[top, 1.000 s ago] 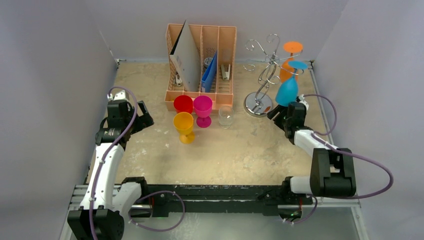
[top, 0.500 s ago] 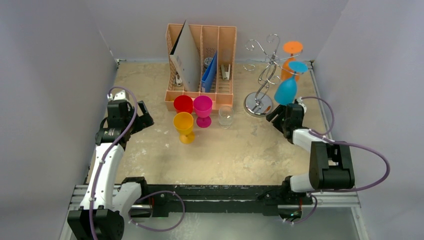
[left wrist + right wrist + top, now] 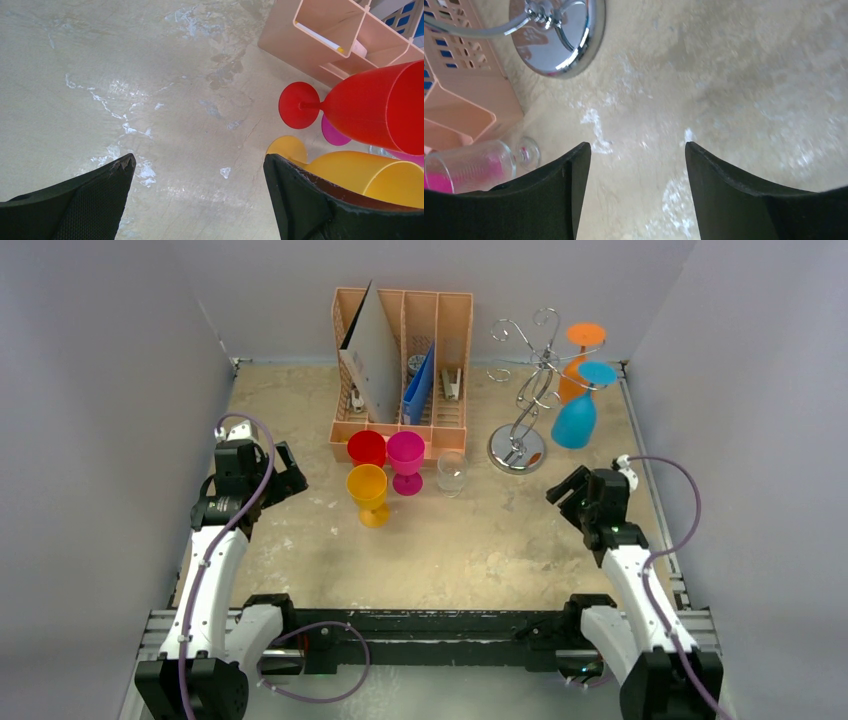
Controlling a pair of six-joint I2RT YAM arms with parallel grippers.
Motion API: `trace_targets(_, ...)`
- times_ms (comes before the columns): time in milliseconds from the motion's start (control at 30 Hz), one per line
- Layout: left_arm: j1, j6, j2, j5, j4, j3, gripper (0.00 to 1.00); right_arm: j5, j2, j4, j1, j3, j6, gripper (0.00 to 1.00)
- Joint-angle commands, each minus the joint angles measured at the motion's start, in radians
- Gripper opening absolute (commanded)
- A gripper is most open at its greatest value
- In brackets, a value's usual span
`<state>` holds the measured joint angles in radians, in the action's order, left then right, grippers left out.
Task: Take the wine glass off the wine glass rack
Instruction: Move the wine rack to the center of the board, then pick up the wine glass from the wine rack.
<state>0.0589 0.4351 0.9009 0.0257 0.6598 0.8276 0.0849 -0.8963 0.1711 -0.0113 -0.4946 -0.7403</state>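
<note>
The silver wire wine glass rack (image 3: 528,390) stands at the back right on a shiny disc base (image 3: 559,35). A blue wine glass (image 3: 577,416) hangs upside down from its right arm, and an orange one (image 3: 578,360) hangs behind it. My right gripper (image 3: 578,495) is open and empty, low over the table, in front of the blue glass and apart from it. In the right wrist view its fingers (image 3: 549,190) frame bare tabletop. My left gripper (image 3: 285,472) is open and empty at the left, beside the standing cups.
A peach slotted organiser (image 3: 403,365) with folders stands at the back centre. In front of it stand a red cup (image 3: 366,448), a pink cup (image 3: 406,460), a yellow cup (image 3: 368,493) and a clear glass (image 3: 452,472). Grey walls close in left, right and back.
My right gripper has pulled back from just under the blue glass toward the near right and the arm has swung outward. The blue glass still hangs on the rack. The left arm is unmoved.
</note>
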Motion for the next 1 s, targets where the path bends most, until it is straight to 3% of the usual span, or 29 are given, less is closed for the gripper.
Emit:
trace_targets(0,0.009,-0.004,-0.01,-0.015,-0.029,0.015,0.98,0.032,0.135,0.296,0.004,-0.064,-0.011,0.71)
trace_targets(167,0.008,-0.003,-0.011,-0.015,-0.029,0.015,0.98,-0.006,0.204,0.418,0.003,-0.284,0.074,0.65)
trace_targets(433,0.009,-0.002,-0.014,-0.02,-0.027,0.014,0.98,-0.157,0.042,0.604,0.004,-0.71,0.188,0.67)
trace_targets(700,0.009,-0.002,-0.016,-0.018,-0.026,0.013,0.98,0.046,-0.132,0.676,0.004,-1.049,0.246,0.74)
trace_targets(833,0.008,-0.004,-0.013,-0.017,-0.025,0.014,0.98,-0.004,-0.283,0.684,-0.012,-1.181,0.228,0.76)
trace_targets(967,0.009,-0.004,-0.013,-0.016,-0.027,0.013,0.98,-0.17,-0.389,0.663,-0.1,-1.275,0.175,0.73)
